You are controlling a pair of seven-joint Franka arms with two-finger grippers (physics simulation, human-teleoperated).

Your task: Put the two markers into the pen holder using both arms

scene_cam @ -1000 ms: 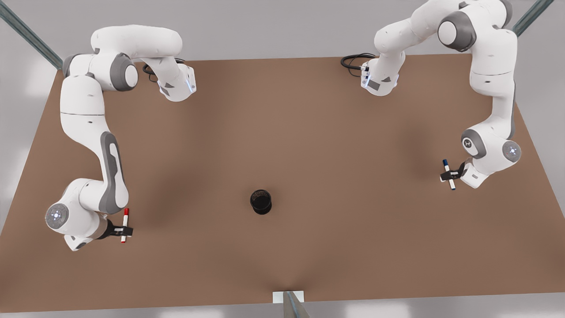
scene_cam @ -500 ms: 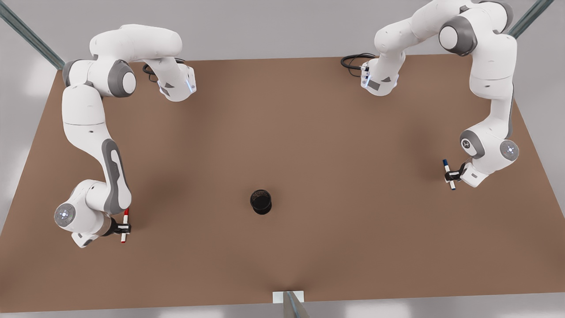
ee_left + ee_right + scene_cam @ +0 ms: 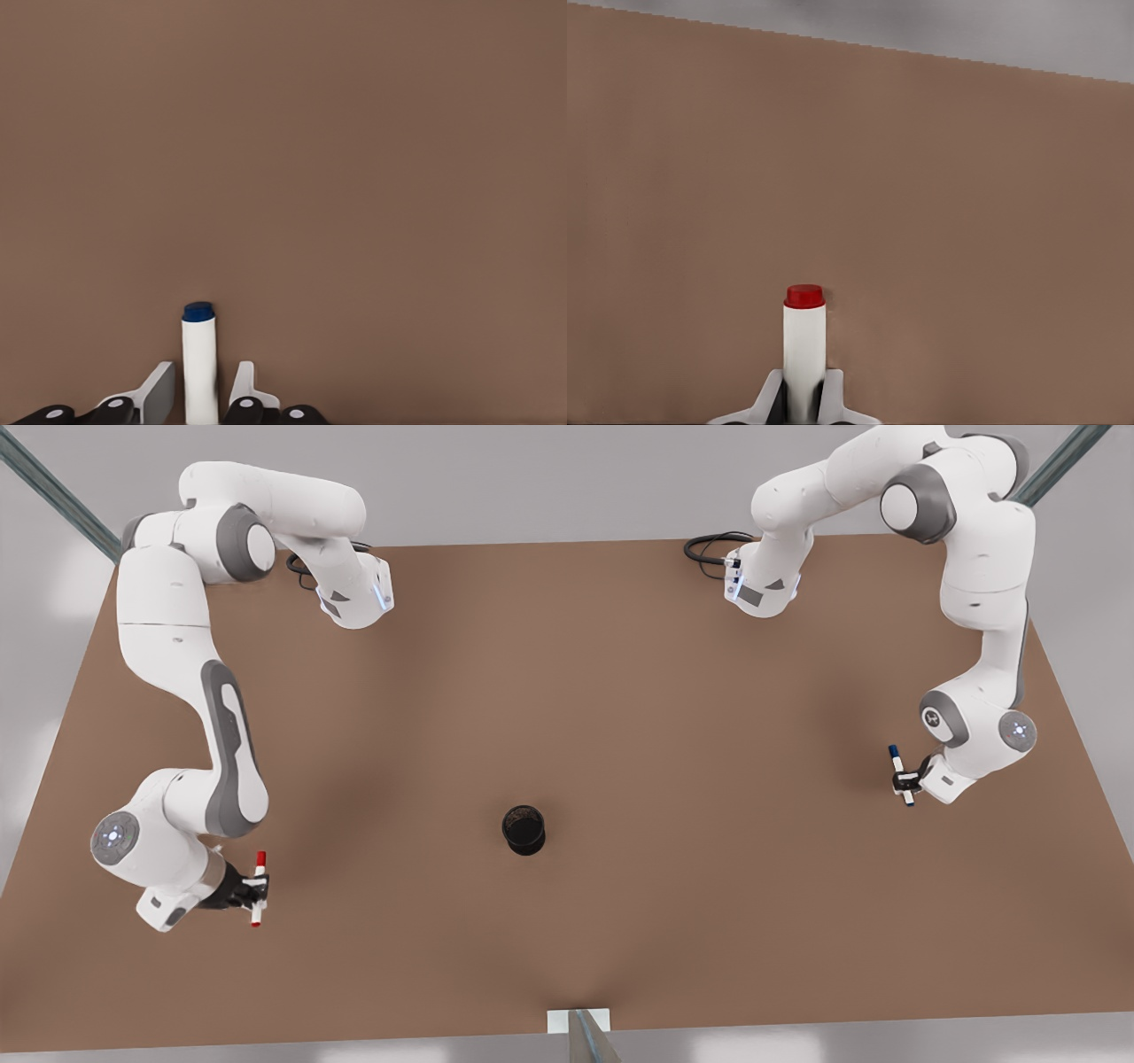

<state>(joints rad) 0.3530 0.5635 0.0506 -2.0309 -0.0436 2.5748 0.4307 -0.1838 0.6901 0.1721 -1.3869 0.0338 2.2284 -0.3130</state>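
Since the earlier frames the arm on the front view's left has swung its wrist, so the red marker (image 3: 258,889) now is held a little above the table, slightly nearer the table's near edge; the other arm barely shifted.

Right gripper (image 3: 254,889) is closed around the red marker mid-barrel, fingers (image 3: 769,400) pinching the white barrel (image 3: 803,354) on both sides, red end sticking out past the tips. Left gripper (image 3: 902,778), at the front view's right, is open around the blue marker (image 3: 900,774); the wrist view shows its white fingers (image 3: 159,392) flanking the barrel (image 3: 199,367), dark blue end beyond the tips.

Both markers: thin, smooth white cylinders, coloured at both ends. Holder (image 3: 524,830): small black round cup, dark inside, standing upright on the table (image 3: 576,691), well apart from both grippers, between them. Table: flat matte brown, plain.
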